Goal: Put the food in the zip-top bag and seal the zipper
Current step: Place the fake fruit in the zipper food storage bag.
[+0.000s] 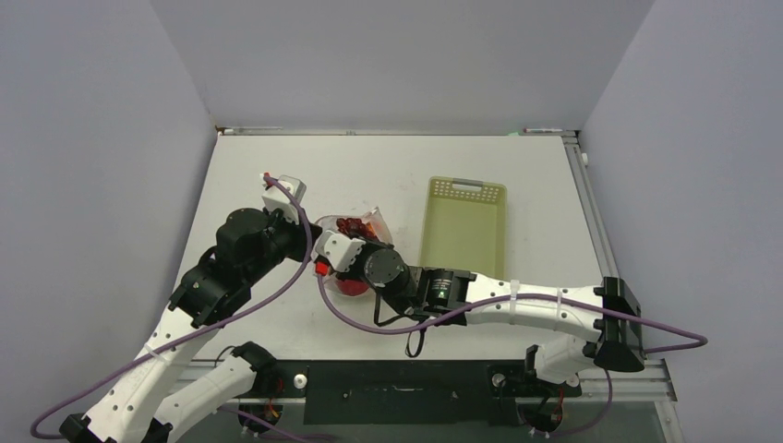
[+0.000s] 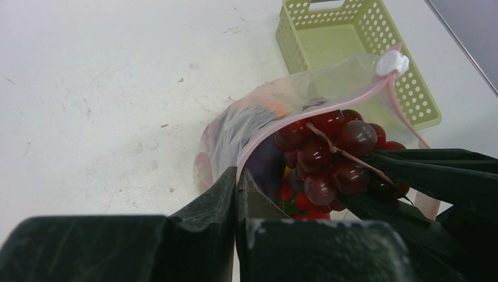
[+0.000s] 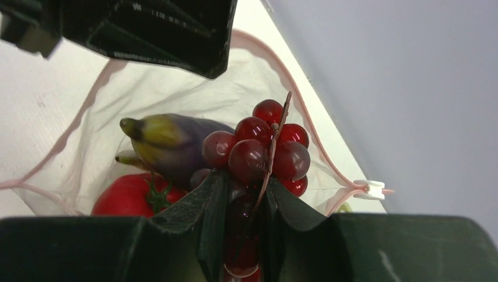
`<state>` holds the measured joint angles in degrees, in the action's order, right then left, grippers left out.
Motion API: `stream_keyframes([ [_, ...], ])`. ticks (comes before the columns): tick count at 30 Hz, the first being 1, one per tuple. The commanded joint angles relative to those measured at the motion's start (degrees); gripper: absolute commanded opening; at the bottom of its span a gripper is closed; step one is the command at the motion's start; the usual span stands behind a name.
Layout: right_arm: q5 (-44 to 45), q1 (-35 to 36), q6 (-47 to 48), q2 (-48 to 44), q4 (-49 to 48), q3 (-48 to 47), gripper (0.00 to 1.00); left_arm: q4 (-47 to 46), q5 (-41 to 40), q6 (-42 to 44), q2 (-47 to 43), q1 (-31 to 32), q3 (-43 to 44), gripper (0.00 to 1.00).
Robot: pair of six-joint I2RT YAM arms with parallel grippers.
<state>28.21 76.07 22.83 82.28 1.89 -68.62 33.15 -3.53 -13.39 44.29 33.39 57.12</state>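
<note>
Open bag [image 2: 329,82], grapes [image 3: 258,147] seemingly at mouth.

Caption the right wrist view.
Right gripper holds grapes at the open bag mouth; eggplant and tomato lie inside.

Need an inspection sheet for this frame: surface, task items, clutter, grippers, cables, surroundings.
Surface: white table, faint scuffs, no loose food seen on it.
Job's things: zip-top bag open; zipper unsealed, slider at one end; eggplant and tomato inside; grapes at the mouth.
Clutter: mesh basket beside the bag, nothing seen in it.
Grippers: left gripper shut on the bag's mouth edge; right gripper shut on the grapes.
Cables: purple cables loop along both arms.
Surroundings: grey walls on three sides; nothing else seen.
</note>
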Motion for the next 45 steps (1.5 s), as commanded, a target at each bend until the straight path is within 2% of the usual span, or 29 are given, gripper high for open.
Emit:
stream_keyframes([
  [1,-2.6,-1.6,-3.6,-0.7,3.3,0.0,0.05,-3.8,0.6,-0.4,-0.1,-0.3,-0.1,0.00],
  [9,-1.7,-4.8,-9.7,0.1,7.2,-1.9,0.08,-3.8,0.5,-0.4,-0.1,-0.3,-0.1,0.00],
  [12,1.9,-5.7,-11.2,0.7,7.3,-2.2,0.21,-3.8,0.6,-0.4,0.0,-0.3,-0.1,0.00],
  [13,2.6,-5.9,-11.5,0.9,7.8,-2.6,0.28,-3.8,0.7,-0.4,-0.1,-0.4,-0.1,0.00],
  [14,3.1,-6.1,-12.0,1.2,8.2,-2.9,0.42,-3.8,0.7,-0.4,0.0,-0.4,-0.1,0.00],
  [18,3.6,-6.3,-13.6,1.1,8.0,-3.7,0.64,-3.8,0.6,-0.4,-0.1,-0.3,-0.1,0.00],
  [22,4.2,-6.2,-15.4,0.7,7.9,-5.4,0.72,-3.8,0.8,-0.5,0.1,-0.3,-0.1,0.00],
  [35,2.3,-5.5,-22.7,-4.3,9.2,-11.9,0.77,-3.8,1.0,-0.5,0.3,-0.3,-0.1,0.00],
  [45,4.3,-6.3,-20.0,-7.6,13.4,-12.7,0.81,-3.4,2.1,0.4,0.6,-0.3,0.2,0.00],
])
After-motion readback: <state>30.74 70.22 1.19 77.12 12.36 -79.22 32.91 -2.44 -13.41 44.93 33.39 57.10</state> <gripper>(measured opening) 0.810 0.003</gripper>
